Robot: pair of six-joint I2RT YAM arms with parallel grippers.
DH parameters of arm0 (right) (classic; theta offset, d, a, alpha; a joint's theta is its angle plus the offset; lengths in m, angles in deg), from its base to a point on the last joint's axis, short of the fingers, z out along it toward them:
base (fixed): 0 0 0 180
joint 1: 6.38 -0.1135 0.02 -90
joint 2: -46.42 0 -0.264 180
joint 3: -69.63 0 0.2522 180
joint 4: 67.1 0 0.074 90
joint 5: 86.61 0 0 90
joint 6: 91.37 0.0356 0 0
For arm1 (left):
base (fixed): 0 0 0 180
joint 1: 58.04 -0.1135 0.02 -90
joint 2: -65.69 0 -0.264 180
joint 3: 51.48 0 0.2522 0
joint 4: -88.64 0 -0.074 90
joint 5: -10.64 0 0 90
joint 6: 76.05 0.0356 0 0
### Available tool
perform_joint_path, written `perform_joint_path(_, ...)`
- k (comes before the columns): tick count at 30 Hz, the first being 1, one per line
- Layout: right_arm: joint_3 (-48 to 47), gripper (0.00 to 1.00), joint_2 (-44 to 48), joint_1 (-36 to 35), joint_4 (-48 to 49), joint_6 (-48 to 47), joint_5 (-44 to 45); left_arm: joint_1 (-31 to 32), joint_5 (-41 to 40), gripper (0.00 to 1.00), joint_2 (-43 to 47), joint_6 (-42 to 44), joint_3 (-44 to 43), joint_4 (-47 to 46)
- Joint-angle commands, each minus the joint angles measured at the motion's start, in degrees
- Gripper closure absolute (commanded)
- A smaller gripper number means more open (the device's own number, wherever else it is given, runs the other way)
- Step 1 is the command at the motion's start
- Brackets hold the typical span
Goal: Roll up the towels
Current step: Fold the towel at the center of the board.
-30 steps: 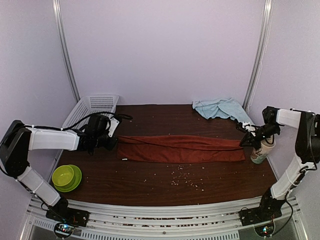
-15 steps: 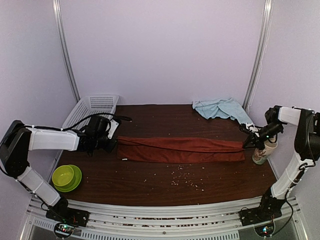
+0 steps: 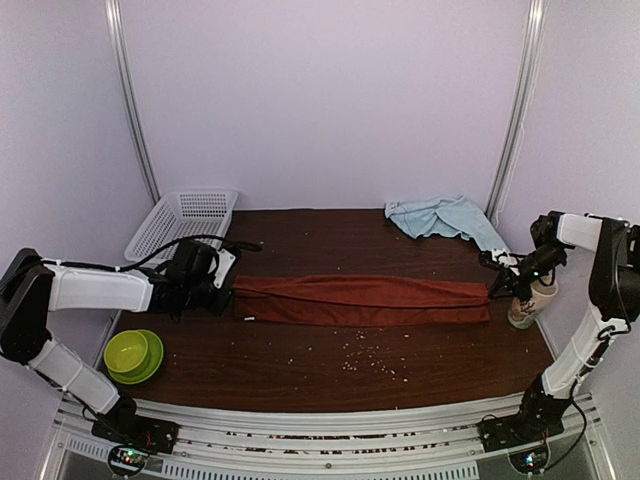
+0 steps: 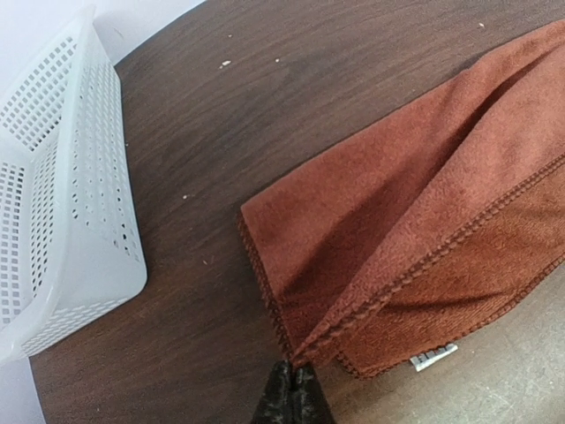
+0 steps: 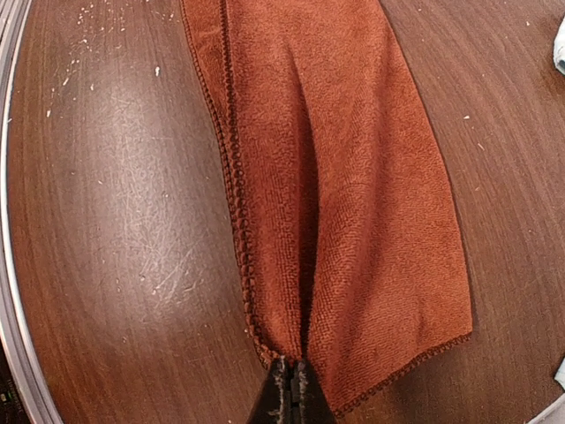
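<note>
The rust-red towel (image 3: 362, 300) lies folded lengthwise in a long strip across the middle of the table. My left gripper (image 3: 226, 297) is shut on its left end; in the left wrist view the fingertips (image 4: 293, 382) pinch the hemmed corner of the red towel (image 4: 415, 230). My right gripper (image 3: 493, 289) is shut on the right end; the right wrist view shows the jaws (image 5: 290, 375) closed on the towel's edge (image 5: 335, 177). The pale light-blue towel (image 3: 440, 216) lies crumpled at the back right.
A white perforated basket (image 3: 185, 218) stands at the back left and shows in the left wrist view (image 4: 62, 185). A green bowl (image 3: 134, 355) sits front left. A pale cup (image 3: 524, 303) stands by the right gripper. Crumbs (image 3: 370, 358) dot the wood in front of the towel.
The left gripper has drawn the red towel's left end slightly nearer. The right gripper moved a little right. The strip lies straighter and tauter.
</note>
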Motion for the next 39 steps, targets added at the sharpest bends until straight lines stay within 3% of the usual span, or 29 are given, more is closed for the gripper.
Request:
perform_joint_path(1, 1.6, 1.00, 0.9, 0.9, 1.3, 0.7, 3.2, 1.5, 0.0, 1.00, 1.2, -1.9, 1.2, -0.7)
perform_joint_path(10, 6.0, 1.00, 2.6, -0.5, 9.6, 5.6, 6.6, 4.2, -2.5, 1.00, -1.3, -1.9, -0.3, 1.2)
perform_joint_path(39, 8.0, 1.00, 3.2, -4.1, 10.9, 5.6, 13.5, 4.8, -4.1, 0.98, -3.5, -0.8, -1.8, 4.4)
